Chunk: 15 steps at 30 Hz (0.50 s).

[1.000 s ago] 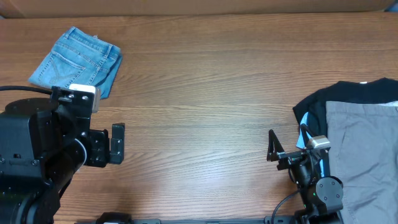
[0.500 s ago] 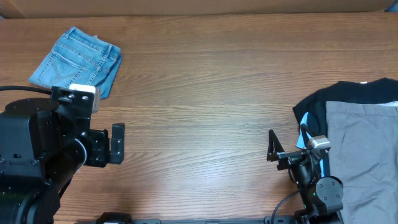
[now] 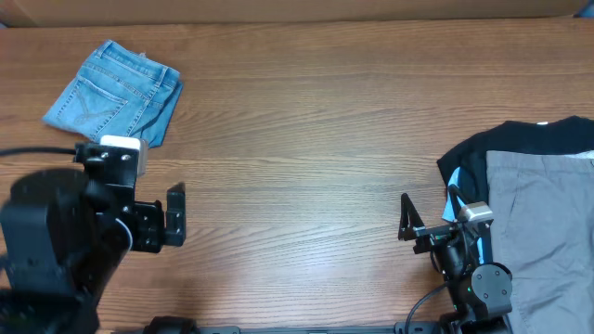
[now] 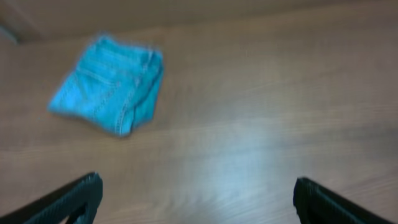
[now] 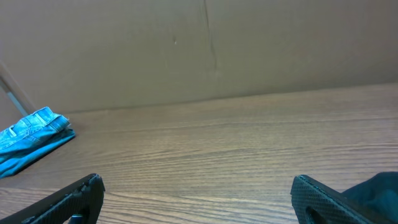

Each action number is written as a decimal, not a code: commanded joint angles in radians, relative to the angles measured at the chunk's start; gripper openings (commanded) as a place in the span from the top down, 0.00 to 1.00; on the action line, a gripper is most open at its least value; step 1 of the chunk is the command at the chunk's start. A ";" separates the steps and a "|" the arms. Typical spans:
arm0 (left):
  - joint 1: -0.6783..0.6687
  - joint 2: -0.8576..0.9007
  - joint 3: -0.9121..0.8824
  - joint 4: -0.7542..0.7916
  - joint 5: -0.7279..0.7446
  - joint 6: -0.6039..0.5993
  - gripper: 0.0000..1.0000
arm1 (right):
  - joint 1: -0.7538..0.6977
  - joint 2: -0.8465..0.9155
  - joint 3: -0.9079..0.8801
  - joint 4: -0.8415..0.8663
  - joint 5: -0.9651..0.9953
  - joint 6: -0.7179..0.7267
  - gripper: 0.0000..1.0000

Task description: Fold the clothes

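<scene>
My left gripper (image 3: 175,214) is at the near left of the wooden table (image 3: 306,121), jaws spread wide and holding nothing. The folded jeans (image 3: 116,93) lie in the far left corner, apart from my fingers. My right gripper (image 3: 406,219) is likewise wide and empty, near a black garment (image 3: 478,153) with a grey garment (image 3: 548,223) lying on it.

- The jeans (image 3: 116,91) are light blue, washed, with paler stitching lines.
- The table (image 3: 306,139) is brown, with fine wood-grain stripes.
- The black cloth (image 3: 471,156) is plain.
- The grey cloth (image 3: 548,223) is plain too.
</scene>
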 commanded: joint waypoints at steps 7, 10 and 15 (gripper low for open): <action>0.000 -0.351 -0.597 0.514 -0.002 0.001 0.00 | -0.006 -0.012 -0.010 0.007 -0.002 0.004 0.00; 0.006 -0.457 -0.753 0.646 0.008 -0.005 0.00 | -0.006 -0.012 -0.010 0.007 -0.002 0.004 0.00; 0.031 -0.639 -0.964 0.802 0.034 -0.007 0.00 | -0.006 -0.012 -0.010 0.007 -0.002 0.004 0.00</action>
